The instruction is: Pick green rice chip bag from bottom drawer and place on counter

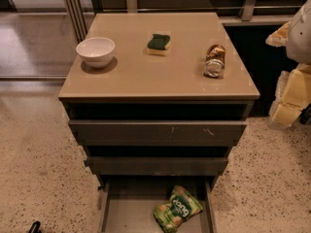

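The green rice chip bag lies flat on the grey floor of the open bottom drawer, towards its right side. The counter is the glossy tan top of the cabinet above it. My gripper shows as pale yellow and white parts at the right edge of the view. It is beside the cabinet well above counter height, well above and to the right of the bag, and touches nothing.
On the counter stand a white bowl at the back left, a green-and-yellow sponge at the back middle and a tipped can on the right. The two upper drawers are closed. Speckled floor surrounds the cabinet.
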### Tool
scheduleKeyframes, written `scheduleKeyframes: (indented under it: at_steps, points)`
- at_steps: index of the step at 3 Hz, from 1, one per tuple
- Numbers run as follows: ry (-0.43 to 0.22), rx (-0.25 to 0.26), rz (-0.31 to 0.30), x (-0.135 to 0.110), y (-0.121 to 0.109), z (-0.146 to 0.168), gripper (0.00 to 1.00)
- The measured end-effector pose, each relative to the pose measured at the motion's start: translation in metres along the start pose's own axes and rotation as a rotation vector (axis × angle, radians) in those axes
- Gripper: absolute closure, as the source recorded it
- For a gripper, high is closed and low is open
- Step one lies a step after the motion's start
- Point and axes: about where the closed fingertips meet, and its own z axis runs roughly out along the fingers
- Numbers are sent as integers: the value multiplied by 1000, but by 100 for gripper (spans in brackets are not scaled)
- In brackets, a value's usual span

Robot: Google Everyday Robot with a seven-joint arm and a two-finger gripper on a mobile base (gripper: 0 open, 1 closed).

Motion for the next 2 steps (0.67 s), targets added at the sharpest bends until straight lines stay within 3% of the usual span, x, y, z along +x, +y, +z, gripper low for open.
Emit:
scheduleKeyframes:
  at_steps: [1,2]
  points:
    - [-3,5,8,2,0,3,0]
    - [16,8,43,17,4,29,0]
